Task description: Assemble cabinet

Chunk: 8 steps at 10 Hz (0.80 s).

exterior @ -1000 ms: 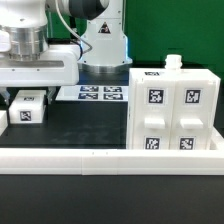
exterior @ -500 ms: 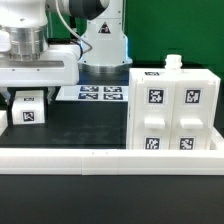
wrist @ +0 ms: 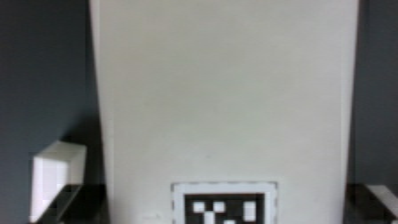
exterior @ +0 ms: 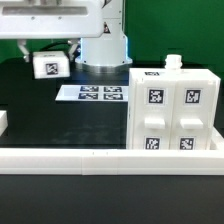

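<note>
Cabinet (exterior: 170, 110), on the exterior view's right, looks stiff, light and slick, so grip its flat sides. Your gripper (exterior: 48, 53) is clamped on a tagged block (exterior: 48, 67), raised far left.

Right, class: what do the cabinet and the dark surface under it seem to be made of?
The cabinet looks like white plastic, smooth and faintly glossy: uniform colour, crisp moulded edges. Its black-and-white tags look printed, perhaps stickers. The dark surface looks matte, maybe cloth or rubber: no glare; too coarse to tell which.
</note>
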Motion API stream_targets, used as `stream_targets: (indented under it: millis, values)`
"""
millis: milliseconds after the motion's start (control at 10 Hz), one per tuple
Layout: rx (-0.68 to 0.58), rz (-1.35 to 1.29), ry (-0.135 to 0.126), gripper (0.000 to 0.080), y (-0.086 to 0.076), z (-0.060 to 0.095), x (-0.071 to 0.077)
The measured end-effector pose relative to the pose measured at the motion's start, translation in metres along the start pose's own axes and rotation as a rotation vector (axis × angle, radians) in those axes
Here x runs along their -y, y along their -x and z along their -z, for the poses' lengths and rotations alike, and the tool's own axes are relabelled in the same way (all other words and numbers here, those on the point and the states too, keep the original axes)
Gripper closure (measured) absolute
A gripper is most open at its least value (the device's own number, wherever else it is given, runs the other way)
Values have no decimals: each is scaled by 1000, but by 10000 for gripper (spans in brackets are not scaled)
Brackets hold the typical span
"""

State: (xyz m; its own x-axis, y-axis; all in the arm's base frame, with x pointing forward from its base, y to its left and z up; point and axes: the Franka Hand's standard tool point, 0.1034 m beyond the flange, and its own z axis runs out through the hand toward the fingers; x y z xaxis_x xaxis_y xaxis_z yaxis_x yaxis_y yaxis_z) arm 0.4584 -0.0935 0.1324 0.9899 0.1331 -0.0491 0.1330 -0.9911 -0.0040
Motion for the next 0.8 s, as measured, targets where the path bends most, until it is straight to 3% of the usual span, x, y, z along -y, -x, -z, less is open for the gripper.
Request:
stream_targets:
  millis: [100,200,300,800]
  values:
    - [0,-63,-2,239,-15,18,26]
    - [-1,-108,3,239,-42,32,46]
    - [-2,-147,12,239,-62,31,56]
    - [3,-140,7,239,-68,31,64]
